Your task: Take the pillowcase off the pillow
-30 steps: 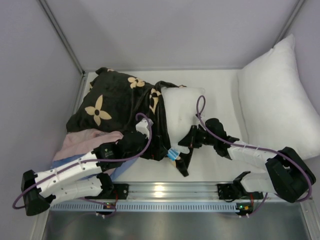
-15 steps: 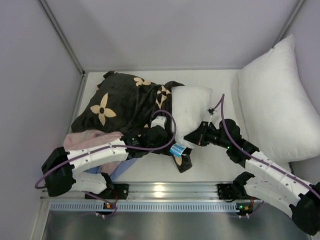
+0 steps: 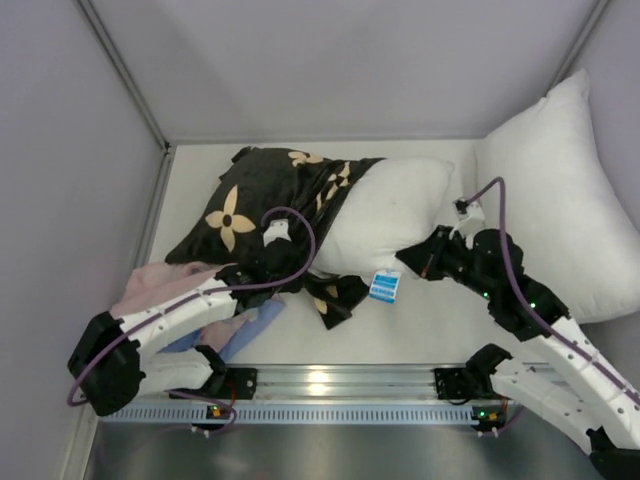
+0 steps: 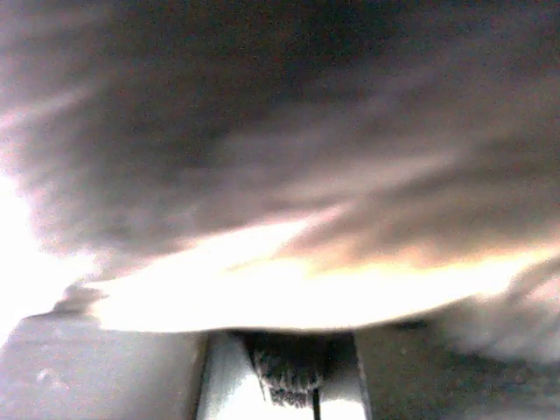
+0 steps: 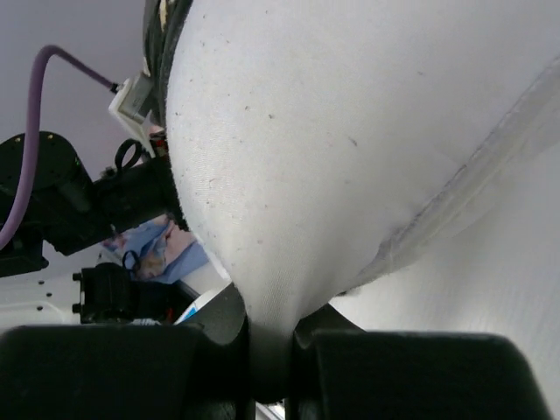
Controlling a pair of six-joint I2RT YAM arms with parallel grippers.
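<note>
Right pincer (image 5: 270,331) clenched on the pillow (image 3: 390,210) edge; left pincer (image 3: 285,278) against the pillowcase (image 3: 255,195), grip unclear

White pillow (image 3: 390,215) half out of black flowered pillowcase (image 3: 265,200).

We spot just one label out here: a small blue-and-white tag (image 3: 385,287) hanging off the near edge of the white pillow (image 3: 390,210), and from the overhead camera its print is far too small for us to read a single word or number. The black pillowcase (image 3: 265,195) carries tan flower and star motifs, but those are pattern, with no lettering or brand name that we can make out. Both wrist cameras give us cloth pressed close, one of them a blur, and we read no text there either.
</note>
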